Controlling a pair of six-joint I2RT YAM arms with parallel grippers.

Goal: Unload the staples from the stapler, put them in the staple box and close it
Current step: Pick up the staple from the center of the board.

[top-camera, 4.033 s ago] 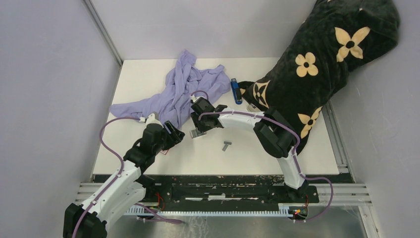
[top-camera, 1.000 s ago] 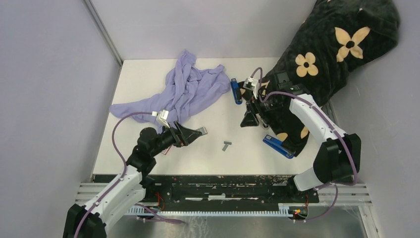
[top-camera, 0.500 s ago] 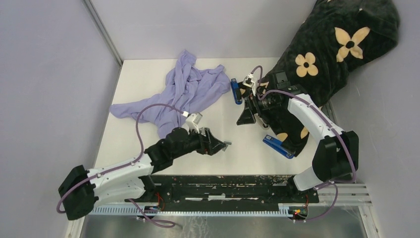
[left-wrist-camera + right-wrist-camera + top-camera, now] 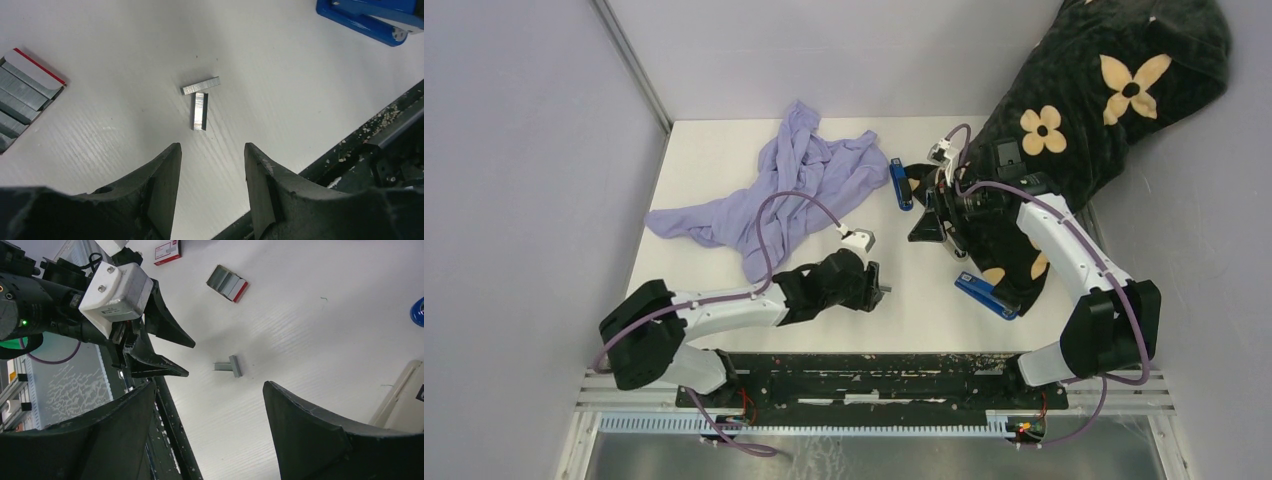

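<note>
The left claw point(image 4: 211, 150) has swung away from the purple cloth point(image 4: 794, 180) and now hangs low over the white table point(image 4: 300, 100). Its fingers are apart with nothing between them, though drawn in narrower than a second ago. The staples point(image 4: 200, 102), two short silver strips lying in a T on the table, sit just ahead of its fingertips and touch neither one. Off to the claw's left lies an open box point(image 4: 25, 97) of spare strips. Ahead and to its right, well apart, is a blue stapler point(image 4: 370, 20). The right claw point(image 4: 207, 387), spread wide and empty, hovers beyond the strips beside a dark flowered blanket point(image 4: 1074, 120). With the strips already out on the table, the left claw seems to be lining up to pinch them. It would need to come forward and down first.
</note>
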